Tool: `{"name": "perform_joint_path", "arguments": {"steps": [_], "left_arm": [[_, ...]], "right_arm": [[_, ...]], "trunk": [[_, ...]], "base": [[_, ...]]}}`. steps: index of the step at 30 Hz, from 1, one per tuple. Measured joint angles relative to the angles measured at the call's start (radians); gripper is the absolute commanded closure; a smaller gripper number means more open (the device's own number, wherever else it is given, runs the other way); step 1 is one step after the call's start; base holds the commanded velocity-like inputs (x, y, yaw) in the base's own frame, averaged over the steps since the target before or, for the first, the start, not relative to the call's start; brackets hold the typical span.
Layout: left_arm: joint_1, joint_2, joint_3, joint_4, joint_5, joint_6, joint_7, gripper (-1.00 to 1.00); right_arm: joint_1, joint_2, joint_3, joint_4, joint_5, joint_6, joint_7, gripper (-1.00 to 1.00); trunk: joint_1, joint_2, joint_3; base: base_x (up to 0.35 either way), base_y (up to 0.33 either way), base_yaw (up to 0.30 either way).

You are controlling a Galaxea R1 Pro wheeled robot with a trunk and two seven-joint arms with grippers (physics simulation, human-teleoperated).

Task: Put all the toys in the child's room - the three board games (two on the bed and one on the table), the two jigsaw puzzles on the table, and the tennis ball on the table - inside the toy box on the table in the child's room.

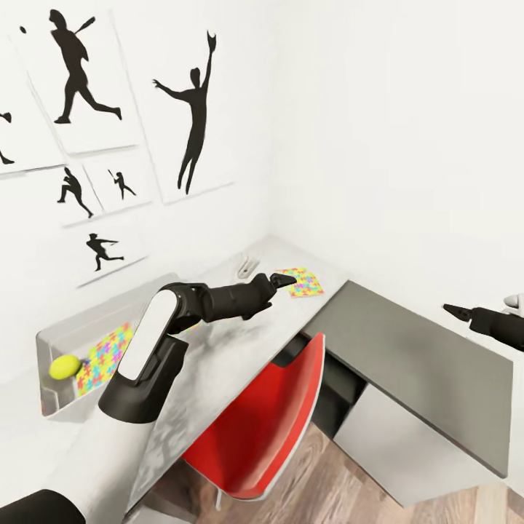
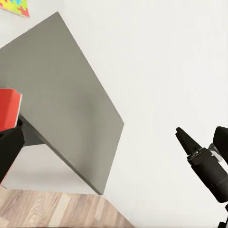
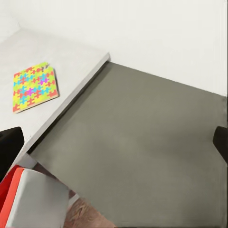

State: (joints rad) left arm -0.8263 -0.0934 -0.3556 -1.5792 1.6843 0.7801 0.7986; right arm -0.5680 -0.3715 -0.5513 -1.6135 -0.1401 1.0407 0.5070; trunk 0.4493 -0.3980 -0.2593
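A colourful jigsaw puzzle [image 1: 304, 282] lies flat on the white table [image 1: 233, 349] near the corner; it shows too in the right wrist view [image 3: 34, 87] and at a corner of the left wrist view [image 2: 14, 7]. My left gripper [image 1: 285, 279] hovers well short of it, open and empty. The toy box [image 1: 54, 338] stands at the table's left end. Inside it are a yellow-green tennis ball [image 1: 64, 366] and another jigsaw puzzle [image 1: 105, 355]. Over the grey desk hangs my right gripper [image 1: 455, 311], open with nothing in it; one finger [image 3: 9, 147] shows.
A grey desk [image 1: 415, 356] adjoins the white table at a right angle. A red chair [image 1: 269, 415] is tucked under the table's edge. A small white object [image 1: 247, 268] lies by the wall. Silhouette posters [image 1: 193, 109] hang above. Wooden floor [image 1: 327, 487] shows below.
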Motion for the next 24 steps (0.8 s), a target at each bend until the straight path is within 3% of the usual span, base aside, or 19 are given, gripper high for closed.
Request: {"name": "perform_joint_path", "arguments": {"steps": [9, 13, 14, 16, 17, 24], "left_arm": [[0.000, 0.001, 0.002, -0.003, 0.000, 0.000, 0.001, -1.00], [0.003, 0.004, 0.040, -0.019, 0.000, 0.005, 0.004, -1.00], [0.012, 0.014, 0.062, -0.021, -0.002, 0.016, 0.007, -1.00], [0.015, 0.025, 0.074, -0.021, -0.001, 0.018, 0.007, -1.00], [0.020, 0.042, 0.084, -0.022, -0.001, 0.020, 0.006, -1.00], [0.023, 0.068, 0.104, -0.026, 0.008, 0.037, 0.006, -1.00]], "right_arm": [[0.000, 0.000, 0.000, 0.000, 0.000, 0.000, 0.001, -1.00], [0.002, -0.002, -0.001, 0.000, 0.000, 0.000, 0.000, -1.00], [0.041, -0.011, -0.011, 0.000, 0.003, -0.001, 0.023, -1.00], [0.058, -0.014, -0.022, -0.001, 0.000, -0.001, 0.080, -1.00], [0.070, -0.022, -0.031, -0.001, 0.000, -0.001, 0.154, -1.00], [0.075, -0.023, -0.026, -0.001, 0.000, -0.001, 0.172, -1.00]], "trunk": [[0.000, 0.000, 0.000], [0.000, 0.000, 0.000], [0.000, 0.000, 0.000], [0.000, 0.000, 0.000], [0.000, 0.000, 0.000], [0.000, 0.000, 0.000]], "base": [[0.007, -0.023, -0.298], [0.000, -0.001, -0.298], [0.000, 0.000, -0.298], [0.000, 0.000, -0.298], [0.000, 0.000, -0.298], [0.000, 0.000, -0.298]]}}
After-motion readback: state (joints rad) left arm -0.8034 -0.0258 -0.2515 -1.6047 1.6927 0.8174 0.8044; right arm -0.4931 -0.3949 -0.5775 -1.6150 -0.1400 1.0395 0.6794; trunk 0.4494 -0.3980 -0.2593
